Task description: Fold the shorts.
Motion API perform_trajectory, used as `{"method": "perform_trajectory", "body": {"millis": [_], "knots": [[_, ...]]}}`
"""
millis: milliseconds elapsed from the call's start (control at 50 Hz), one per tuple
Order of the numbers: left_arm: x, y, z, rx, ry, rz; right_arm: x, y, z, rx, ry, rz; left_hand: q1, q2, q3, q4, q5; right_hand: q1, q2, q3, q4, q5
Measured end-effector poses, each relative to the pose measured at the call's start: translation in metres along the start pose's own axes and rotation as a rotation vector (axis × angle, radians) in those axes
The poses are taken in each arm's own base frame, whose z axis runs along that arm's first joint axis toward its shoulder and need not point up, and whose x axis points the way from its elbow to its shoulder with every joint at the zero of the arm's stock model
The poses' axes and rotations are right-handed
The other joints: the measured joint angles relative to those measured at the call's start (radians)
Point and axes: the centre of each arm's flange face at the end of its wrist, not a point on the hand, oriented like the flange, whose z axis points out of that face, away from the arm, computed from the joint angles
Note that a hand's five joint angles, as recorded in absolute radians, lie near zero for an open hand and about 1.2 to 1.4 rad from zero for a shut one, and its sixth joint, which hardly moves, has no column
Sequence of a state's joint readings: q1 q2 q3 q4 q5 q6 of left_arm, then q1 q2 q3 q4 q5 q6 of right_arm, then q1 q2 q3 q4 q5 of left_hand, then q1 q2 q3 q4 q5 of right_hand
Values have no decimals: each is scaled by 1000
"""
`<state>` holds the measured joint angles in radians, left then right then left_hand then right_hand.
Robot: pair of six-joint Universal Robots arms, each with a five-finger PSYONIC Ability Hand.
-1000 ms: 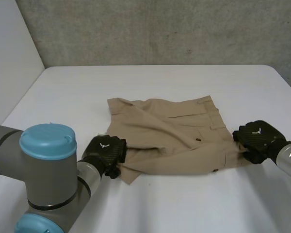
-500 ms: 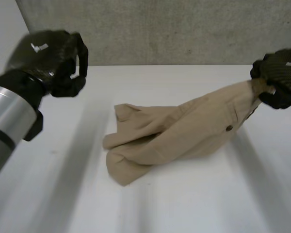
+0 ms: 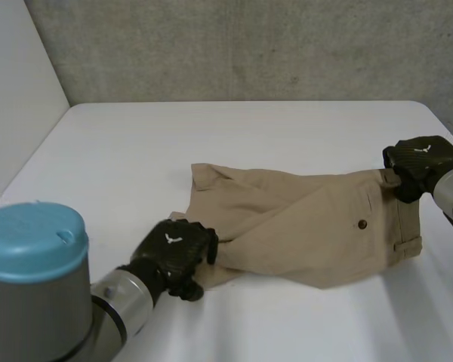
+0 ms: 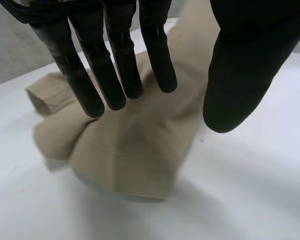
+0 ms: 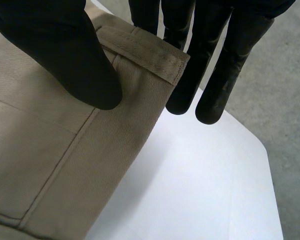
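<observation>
Fingers (image 5: 210, 75) and thumb of my right hand (image 3: 421, 160) pinch the shorts (image 3: 317, 226) by the waistband (image 5: 140, 52) as an anchor — my left hand (image 3: 174, 250), straight-fingered, hovers over the other end, likely to grasp it.

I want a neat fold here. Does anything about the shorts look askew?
Yes. The shorts lie twisted rather than flat. The leg end under the left robot hand is bunched and rolled over itself, while the right robot hand pinches the waistband at the other end.

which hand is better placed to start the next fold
Right, probably: the right hand pinches the shorts at a waistband corner, ready to lift; the left hand has straight fingers over the leg end.
</observation>
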<state>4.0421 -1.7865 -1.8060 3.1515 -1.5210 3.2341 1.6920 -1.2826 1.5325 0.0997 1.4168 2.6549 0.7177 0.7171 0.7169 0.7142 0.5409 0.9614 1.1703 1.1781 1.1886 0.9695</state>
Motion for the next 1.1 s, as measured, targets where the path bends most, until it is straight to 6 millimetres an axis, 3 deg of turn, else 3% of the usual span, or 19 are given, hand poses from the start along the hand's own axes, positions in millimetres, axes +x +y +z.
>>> {"method": "perform_trajectory", "body": {"millis": [200,320,360,420,520,680,820,940,960,980,1020,1040,1100], "knots": [[16,14,6,-29,43,24,1,-4,19,69,59,58,5,5,7,8,5,0,0,0,0,0],[10,17,19,-35,8,19,4,-5,28,83,95,63,-31,-33,-32,-32,-34,0,0,0,0,0],[3,18,29,-30,-29,17,-3,-3,41,79,103,57,-128,-129,-124,-123,-128,0,0,0,0,0],[-1,18,37,-27,-51,18,-5,-3,44,77,103,56,-163,-162,-157,-161,-168,0,0,0,0,0],[-5,19,52,-27,-78,18,-19,3,66,60,96,44,-170,-174,-163,-173,-181,0,0,0,0,0],[-8,20,74,-29,-88,18,-29,-1,76,76,93,36,-170,-174,-163,-173,-181,0,0,0,0,0],[-9,20,90,-24,-89,19,-26,-7,83,102,127,33,-170,-174,-163,-172,-180,0,0,0,0,0],[-10,19,105,-14,-91,19,-25,-4,94,103,142,10,12,-7,-9,-4,-9,0,0,0,0,0],[-10,18,108,-11,-92,19,-26,-3,96,101,143,2,211,196,194,199,191,0,0,0,0,0],[-11,16,111,-4,-93,19,-26,-1,98,96,143,-4,350,340,336,344,333,-245,-316,-298,-304,-262],[-11,15,113,2,-93,19,-26,0,98,93,144,-8,401,427,420,432,412,-301,-355,-355,-361,-318],[-11,13,115,8,-94,20,-26,0,99,92,148,-11,401,459,449,465,422,-597,-720,-717,-704,-663],[-12,10,117,19,-96,21,-24,-3,97,96,157,-12,401,471,462,475,422,-733,-903,-910,-909,-859]]}}
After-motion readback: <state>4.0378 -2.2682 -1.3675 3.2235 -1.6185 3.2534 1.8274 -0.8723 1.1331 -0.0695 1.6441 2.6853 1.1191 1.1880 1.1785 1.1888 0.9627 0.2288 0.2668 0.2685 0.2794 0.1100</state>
